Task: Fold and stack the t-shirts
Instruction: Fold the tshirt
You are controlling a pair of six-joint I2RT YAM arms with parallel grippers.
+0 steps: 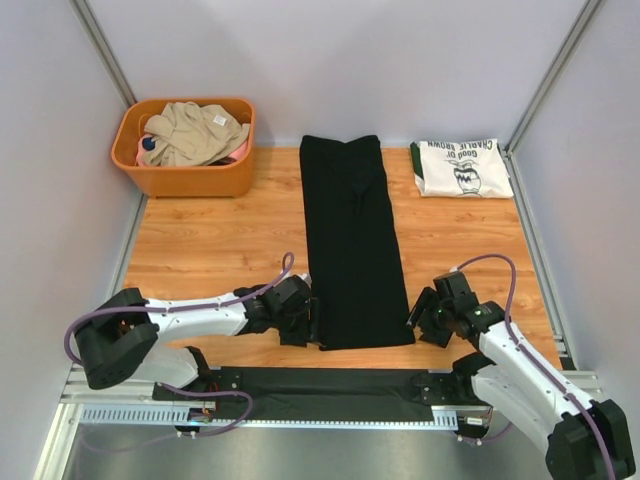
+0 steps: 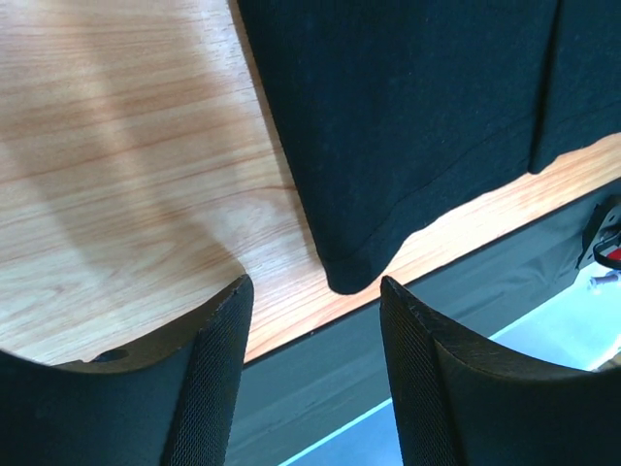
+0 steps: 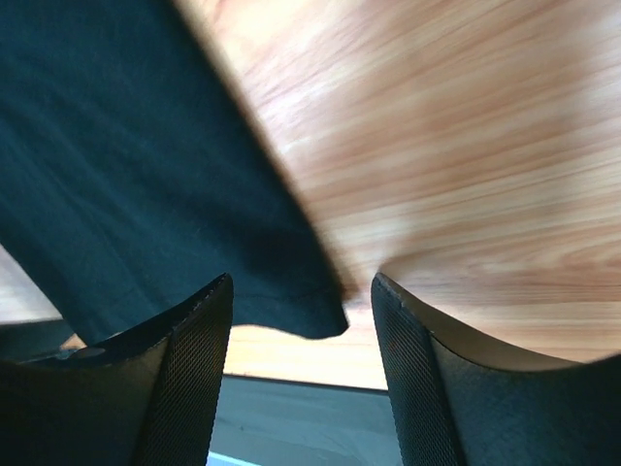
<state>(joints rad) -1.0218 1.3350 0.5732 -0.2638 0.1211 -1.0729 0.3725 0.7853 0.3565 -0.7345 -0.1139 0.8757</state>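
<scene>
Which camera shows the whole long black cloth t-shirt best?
The top external view: the black cloth t-shirt lies there whole, a long folded strip. Each wrist view shows only part of the near end of it, the right one blurred.

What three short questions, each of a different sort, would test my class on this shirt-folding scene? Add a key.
1. True or false: the white t-shirt lies on top of the black t-shirt.
2. Where on the table does the orange basket stand? A: far left corner. B: far right corner. C: middle of the near edge.
3. Fill the gap: the cloth lying in the basket is ____ in colour.
Key: 1 false, they lie apart; 2 A; 3 beige.
</scene>
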